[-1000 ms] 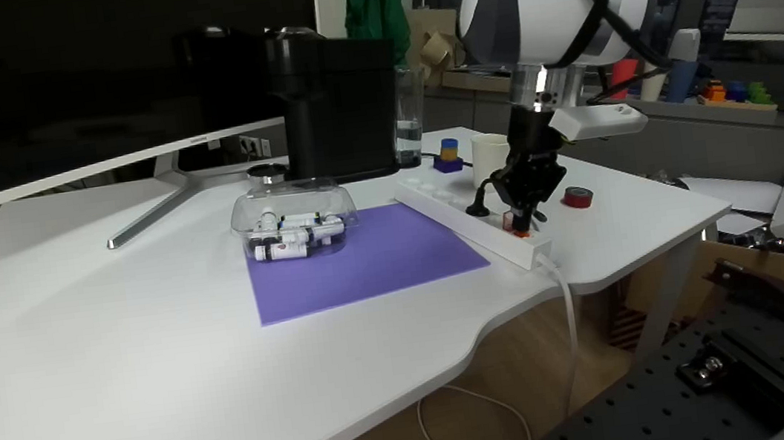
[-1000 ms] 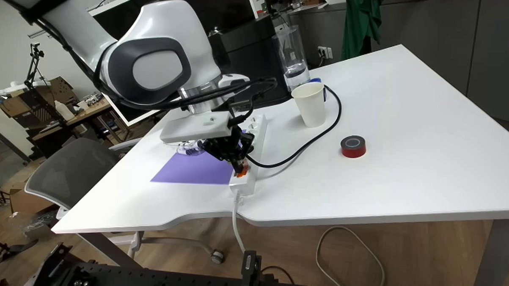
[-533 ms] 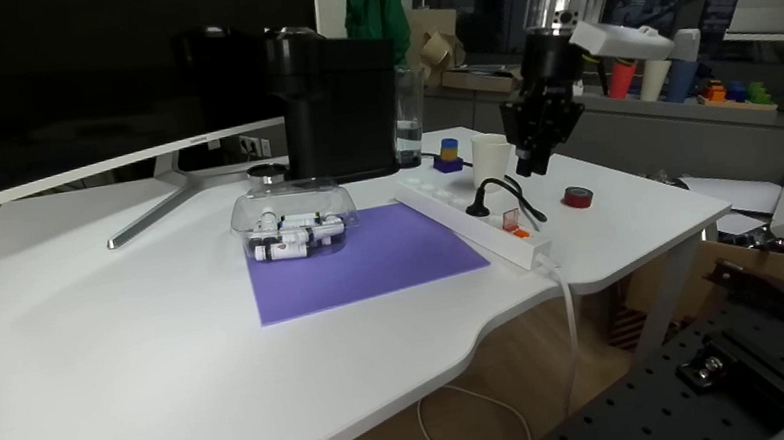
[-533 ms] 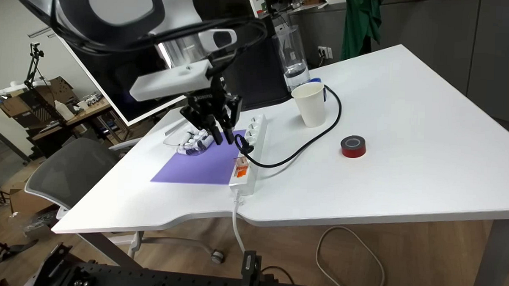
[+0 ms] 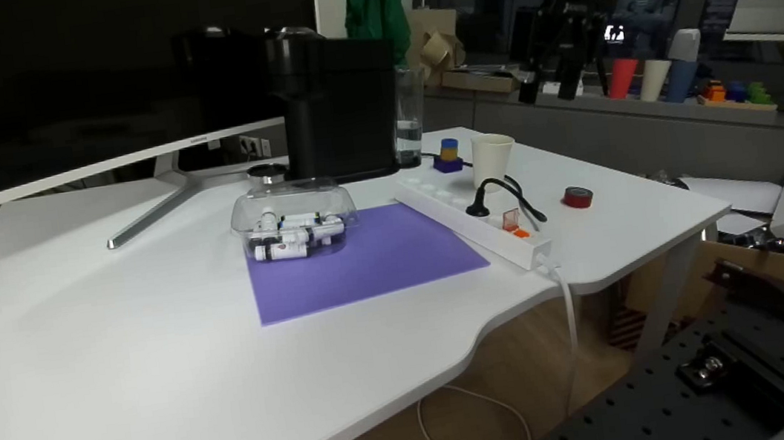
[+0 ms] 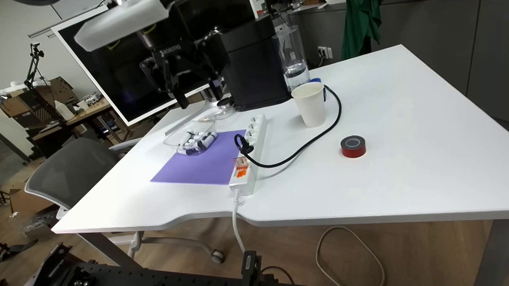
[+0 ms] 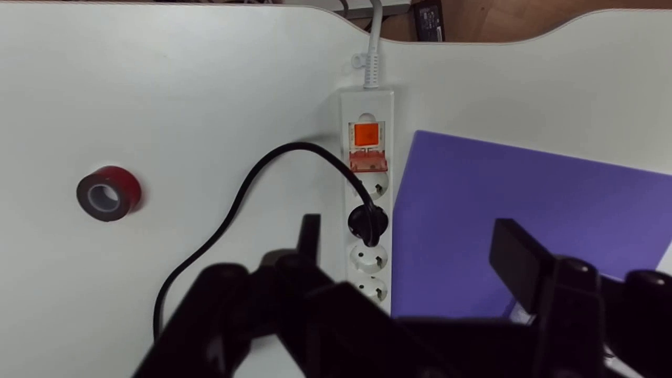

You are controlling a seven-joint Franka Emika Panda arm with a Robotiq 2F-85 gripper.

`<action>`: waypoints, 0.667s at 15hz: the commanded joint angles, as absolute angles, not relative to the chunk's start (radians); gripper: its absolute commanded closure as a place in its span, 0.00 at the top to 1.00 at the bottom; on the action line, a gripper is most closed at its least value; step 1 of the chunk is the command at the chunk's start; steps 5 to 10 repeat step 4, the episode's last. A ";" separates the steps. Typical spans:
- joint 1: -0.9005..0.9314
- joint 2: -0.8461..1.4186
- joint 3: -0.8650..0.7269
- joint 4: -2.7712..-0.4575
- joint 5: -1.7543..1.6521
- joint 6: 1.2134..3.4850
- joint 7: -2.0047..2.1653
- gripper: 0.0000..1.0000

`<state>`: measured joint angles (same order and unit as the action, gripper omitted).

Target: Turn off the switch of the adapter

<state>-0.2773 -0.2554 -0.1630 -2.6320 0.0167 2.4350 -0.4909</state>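
Note:
The adapter, a long white power strip (image 7: 367, 102), lies on the table with its white cord running over the edge. Its orange switch (image 7: 366, 134) shows uncovered at the cord end, beside a raised clear red flap (image 7: 368, 163). A black plug (image 7: 367, 223) sits in one socket. In both exterior views my gripper (image 5: 548, 90) (image 6: 199, 95) hangs high above the table, well apart from the strip. In the wrist view the gripper's (image 7: 412, 244) fingers stand wide apart with nothing between them. Whether the switch is tilted to on or off cannot be made out.
A black cable loops from the plug beside the strip. Red tape (image 7: 109, 193) and a paper cup (image 6: 309, 104) stand on the cable's side. Across the strip lie a purple mat (image 5: 367, 264) and a clear box (image 5: 294, 217) of small bottles; a black machine (image 5: 340, 99) stands behind.
One second ago the shut fingertips were down at the switch. Since then my gripper has risen away from the strip and opened, leaving switch and flap in plain sight.

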 commanded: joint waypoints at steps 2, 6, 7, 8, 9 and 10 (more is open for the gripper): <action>-0.264 -0.385 -0.163 -2.665 -0.105 2.396 -0.325 1.00; -0.276 -0.413 -0.159 -2.676 -0.153 2.375 -0.265 1.00; -0.276 -0.413 -0.159 -2.676 -0.153 2.375 -0.265 1.00; -0.276 -0.413 -0.159 -2.676 -0.153 2.375 -0.265 1.00; -0.276 -0.413 -0.159 -2.676 -0.153 2.375 -0.265 1.00; -0.276 -0.413 -0.159 -2.676 -0.153 2.375 -0.265 1.00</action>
